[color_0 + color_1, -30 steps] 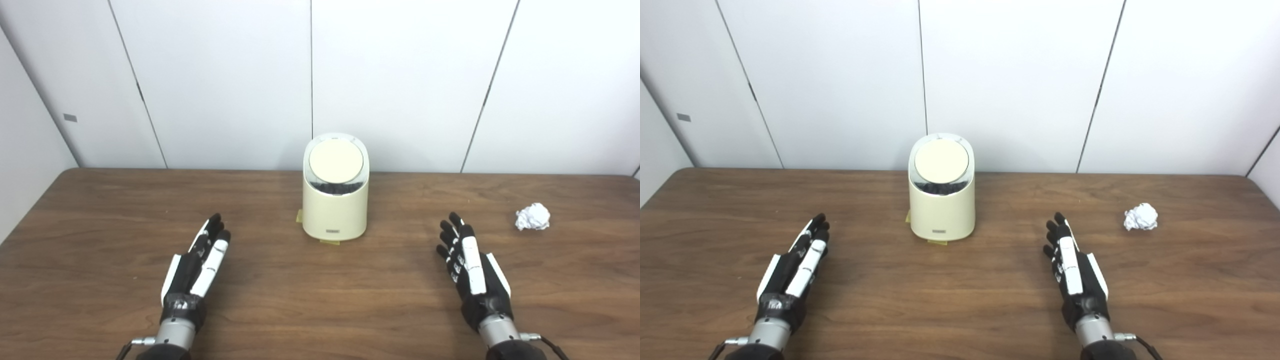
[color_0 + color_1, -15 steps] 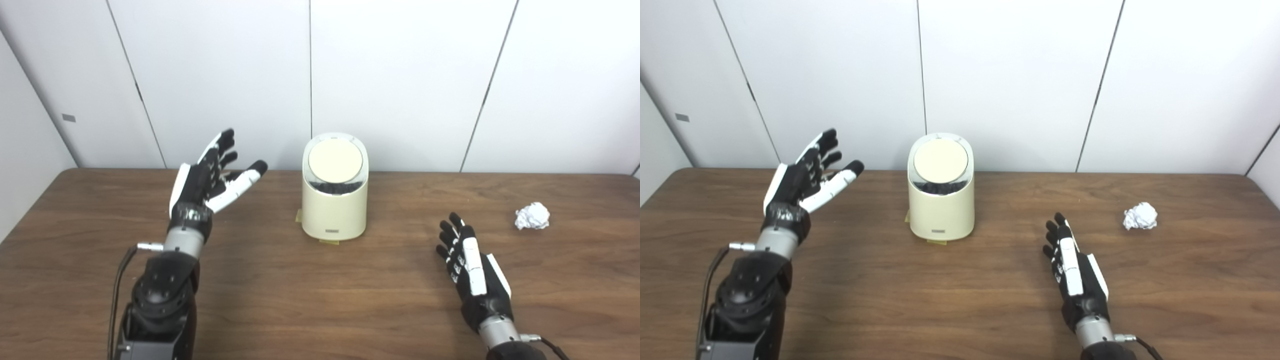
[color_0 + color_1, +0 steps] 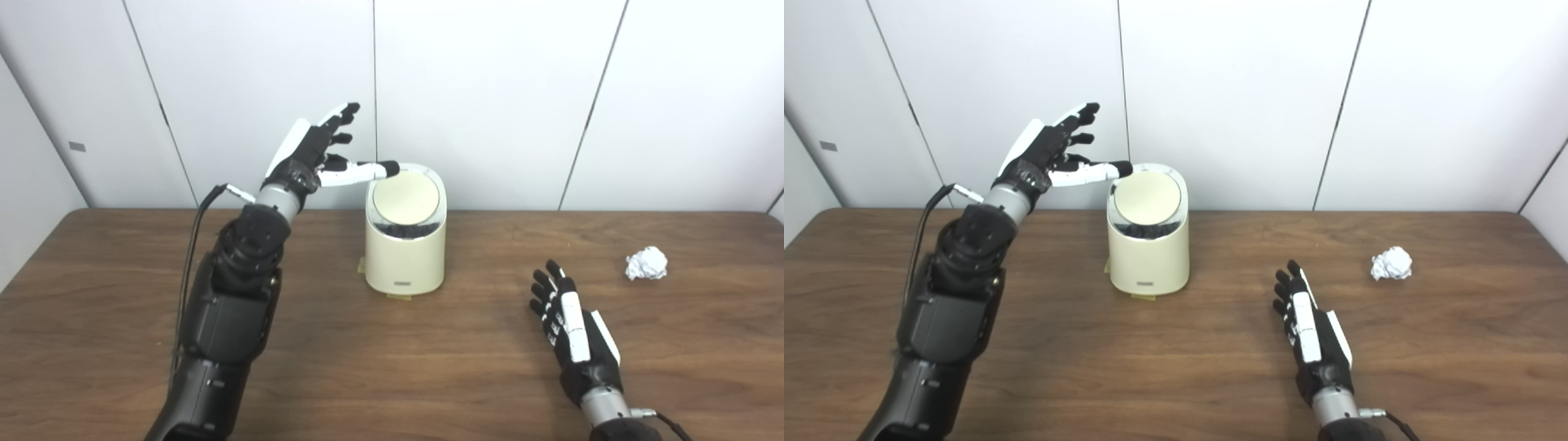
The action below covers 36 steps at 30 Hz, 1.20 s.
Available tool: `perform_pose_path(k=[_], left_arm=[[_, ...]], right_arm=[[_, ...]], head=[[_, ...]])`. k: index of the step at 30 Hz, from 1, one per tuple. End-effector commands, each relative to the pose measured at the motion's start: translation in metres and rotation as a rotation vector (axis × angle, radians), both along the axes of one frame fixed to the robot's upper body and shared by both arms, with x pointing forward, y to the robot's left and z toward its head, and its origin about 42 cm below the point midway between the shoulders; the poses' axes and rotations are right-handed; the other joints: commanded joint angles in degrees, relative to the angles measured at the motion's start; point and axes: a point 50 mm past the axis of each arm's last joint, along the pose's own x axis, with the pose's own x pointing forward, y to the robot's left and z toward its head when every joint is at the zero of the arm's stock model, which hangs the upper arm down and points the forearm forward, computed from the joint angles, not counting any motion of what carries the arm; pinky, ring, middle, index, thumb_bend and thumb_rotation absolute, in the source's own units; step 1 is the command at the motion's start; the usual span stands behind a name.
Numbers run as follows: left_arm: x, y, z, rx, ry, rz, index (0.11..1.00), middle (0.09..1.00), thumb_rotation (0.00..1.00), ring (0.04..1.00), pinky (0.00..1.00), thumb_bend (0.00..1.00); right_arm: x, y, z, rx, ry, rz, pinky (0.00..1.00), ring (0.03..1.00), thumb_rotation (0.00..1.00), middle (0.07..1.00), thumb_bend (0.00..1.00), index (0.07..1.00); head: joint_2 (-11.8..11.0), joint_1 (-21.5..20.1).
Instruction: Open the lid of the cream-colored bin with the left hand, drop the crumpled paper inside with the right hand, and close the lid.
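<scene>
The cream-colored bin (image 3: 404,257) stands at the back middle of the wooden table (image 3: 380,367), its round lid (image 3: 405,199) down. My left hand (image 3: 315,156) is raised beside the bin's upper left, open with fingers spread, its thumb tip reaching the lid's back-left rim. The crumpled white paper (image 3: 646,264) lies on the table at the right. My right hand (image 3: 572,334) hovers upright and open near the front right, well short of the paper, holding nothing.
White wall panels (image 3: 490,92) rise right behind the bin. A bit of yellow tape (image 3: 401,296) shows under the bin's base. The left arm (image 3: 229,306) stretches over the table's left half.
My left hand has risen from the table and swung right, up to the bin's lid. The right hand and the paper have stayed put. The view has shifted slightly.
</scene>
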Motion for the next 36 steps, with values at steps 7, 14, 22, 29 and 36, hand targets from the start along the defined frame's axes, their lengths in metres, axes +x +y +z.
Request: perform_pose_path(k=[7, 14, 22, 29, 36], left_arm=[[0.038, -0.023, 0.056, 0.184, -0.004, -0.028, 1.0, 0.989, 0.25, 0.968, 0.85, 0.92], [0.047, -0.039, 0.061, 0.274, 0.023, -0.025, 1.0, 1.0, 0.11, 1.0, 0.93, 0.92], [0.048, -0.049, 0.06, 0.521, -0.049, -0.001, 0.972, 0.998, 0.17, 0.933, 0.66, 0.96], [0.044, -0.051, 0.057, 0.586, -0.088, -0.001, 0.985, 1.0, 0.19, 0.948, 0.71, 0.97], [0.042, -0.047, 0.051, 0.673, -0.119, -0.01, 0.988, 1.0, 0.18, 0.973, 0.79, 0.96]], right_arm=[[0.008, 0.004, 0.005, -0.001, -0.023, -0.01, 0.98, 0.965, 1.0, 0.964, 0.55, 1.0], [0.01, 0.007, 0.006, 0.017, -0.026, -0.014, 0.99, 0.97, 1.0, 0.965, 0.57, 1.0], [0.01, 0.007, 0.008, 0.023, -0.031, -0.012, 1.0, 0.974, 1.0, 0.965, 0.58, 1.0], [0.009, 0.008, 0.011, 0.032, -0.033, -0.013, 0.99, 0.982, 1.0, 0.971, 0.59, 1.0], [0.008, 0.011, 0.015, 0.039, -0.049, -0.007, 1.0, 0.985, 1.0, 0.968, 0.61, 1.0]], head=[[-0.22, 0.1], [-0.09, 0.31], [0.35, 0.53], [0.87, 0.72], [1.08, 0.61]])
